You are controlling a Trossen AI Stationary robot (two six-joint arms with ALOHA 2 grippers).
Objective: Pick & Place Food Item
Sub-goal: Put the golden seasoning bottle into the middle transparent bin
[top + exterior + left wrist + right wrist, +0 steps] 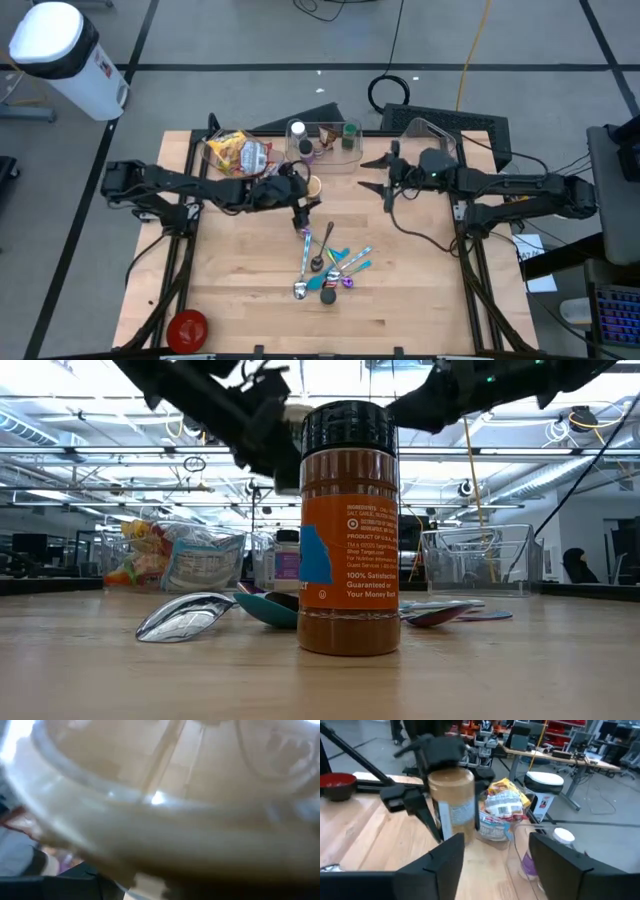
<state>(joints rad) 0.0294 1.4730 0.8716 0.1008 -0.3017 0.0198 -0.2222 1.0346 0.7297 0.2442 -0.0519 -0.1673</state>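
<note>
The left gripper [300, 200] is holding a jar [452, 805] of light brown spread above the tabletop [240, 290], its fingers closing on the jar's sides, as the right wrist view is showing. The jar's label is carrying writing, but it is too blurred to read. In the left wrist view the jar [160, 825] is filling the picture, probably its lid rim.

A spice bottle [349, 528] with a black cap is standing upright close to the low camera; its orange label is reading "100% Satisfaction Guaranteed or Your Money Back". Spoons [325, 265] are lying in a heap near the tabletop's middle. Snack bags [235, 152] are lying at the far left edge, beside a clear bin [330, 145].

The right gripper [378, 172] is hovering open over the far middle of the tabletop. A red bowl [187, 328] is sitting at the near left corner; the near right part is offering bare wood.
</note>
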